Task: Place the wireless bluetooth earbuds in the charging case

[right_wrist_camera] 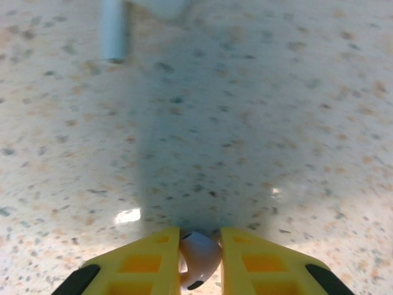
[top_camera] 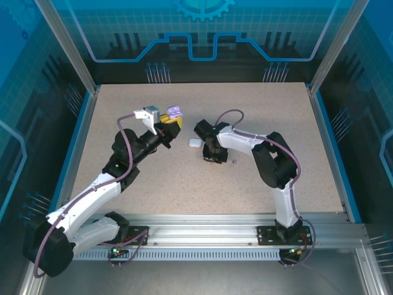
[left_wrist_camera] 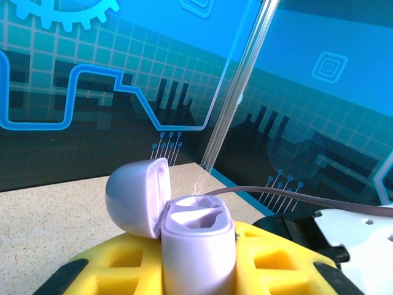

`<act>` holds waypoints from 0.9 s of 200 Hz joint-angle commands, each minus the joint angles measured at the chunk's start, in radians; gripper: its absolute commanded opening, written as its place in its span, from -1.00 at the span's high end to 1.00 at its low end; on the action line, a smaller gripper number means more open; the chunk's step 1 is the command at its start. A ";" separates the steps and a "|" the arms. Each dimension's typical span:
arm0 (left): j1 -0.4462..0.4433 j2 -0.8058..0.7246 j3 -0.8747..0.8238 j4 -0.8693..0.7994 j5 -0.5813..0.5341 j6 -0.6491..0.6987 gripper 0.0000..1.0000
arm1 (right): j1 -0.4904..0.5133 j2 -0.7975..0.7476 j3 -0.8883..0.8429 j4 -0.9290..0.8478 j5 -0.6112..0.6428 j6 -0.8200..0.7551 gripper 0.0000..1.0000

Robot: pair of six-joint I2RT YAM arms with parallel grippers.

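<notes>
**Left gripper (top_camera: 167,128) clamped on purple charging case (left_wrist_camera: 198,246); right gripper (right_wrist_camera: 199,241) pinching an earbud (right_wrist_camera: 198,261)**

Left wrist view: the purple charging case stood upright between the yellow fingers (left_wrist_camera: 116,267), which were closed on its lower body. The lid (left_wrist_camera: 138,196) was hinged back to the left and wide open. Both sockets in the top of the case looked bare. In the top view the case sat up off the table (top_camera: 276,110), left of centre, with its open lid toward the far side.

Right wrist view: the two yellow fingertips were closed on the earbud, its rounded head wedged between them and a dark tip showing at the bottom. Its colour ran from whitish to pale lilac; I could not settle which. The gripper was low over the speckled surface, and contact could not be told.

Top view: the right gripper angled down near the table's centre, just right of a white case (top_camera: 194,143) lying flat. That case lay between the two grippers, which were near each other but apart.

A loose purplish bud (top_camera: 234,162) lay on the table just right of the right gripper, not touching it.

A blurred white stem shape (right_wrist_camera: 114,31) showed at the top left of the right wrist view, too soft to identify.
</notes>
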State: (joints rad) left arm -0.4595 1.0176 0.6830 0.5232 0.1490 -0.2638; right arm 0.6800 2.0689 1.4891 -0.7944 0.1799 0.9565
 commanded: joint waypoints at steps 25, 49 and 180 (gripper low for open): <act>-0.013 -0.012 0.018 -0.002 -0.013 0.003 1.00 | 0.040 0.088 0.145 -0.110 0.022 -0.243 0.51; -0.017 -0.004 0.025 -0.006 -0.012 0.003 1.00 | 0.051 0.103 0.157 -0.120 0.025 -0.244 0.55; -0.036 -0.007 0.030 -0.019 -0.020 0.020 1.00 | 0.047 0.118 0.103 -0.116 -0.089 0.095 0.32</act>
State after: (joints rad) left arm -0.4839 1.0180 0.6834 0.4980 0.1452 -0.2604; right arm 0.7254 2.1605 1.6276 -0.8787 0.1596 0.9165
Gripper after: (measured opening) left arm 0.233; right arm 0.338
